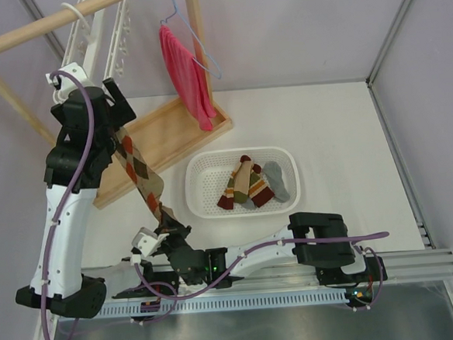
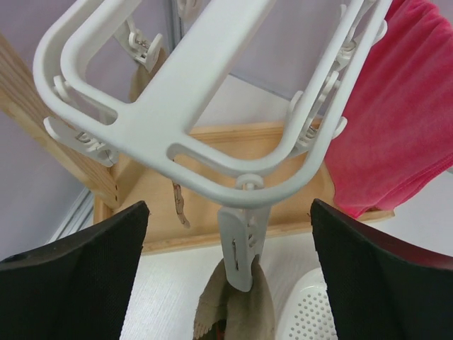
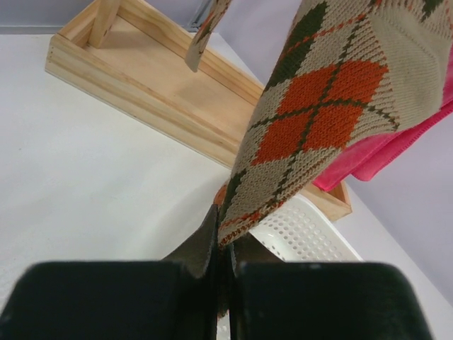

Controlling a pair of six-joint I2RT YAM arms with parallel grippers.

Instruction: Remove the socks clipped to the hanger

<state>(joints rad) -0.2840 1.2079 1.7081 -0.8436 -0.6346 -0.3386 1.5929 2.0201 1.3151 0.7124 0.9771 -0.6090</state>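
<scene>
This is a robotics lab test cell. The white table (image 1: 340,131) is boxed in by plain lilac panels (image 1: 294,25) on metal struts (image 1: 392,30). An aluminium rail (image 1: 419,261) along the table's near edge carries cabled robot arms (image 1: 59,220). A wooden rack (image 1: 162,135) stands at the table's far left.

- We see a wooden rack (image 1: 169,131) at the far left of the white table (image 1: 333,131).
- We see a red cloth (image 1: 187,75) hanging on a thin blue wire hanger (image 1: 199,46) beside the rack's upright post.
- We see a white mesh basket (image 1: 200,187) near the rack's base.
</scene>
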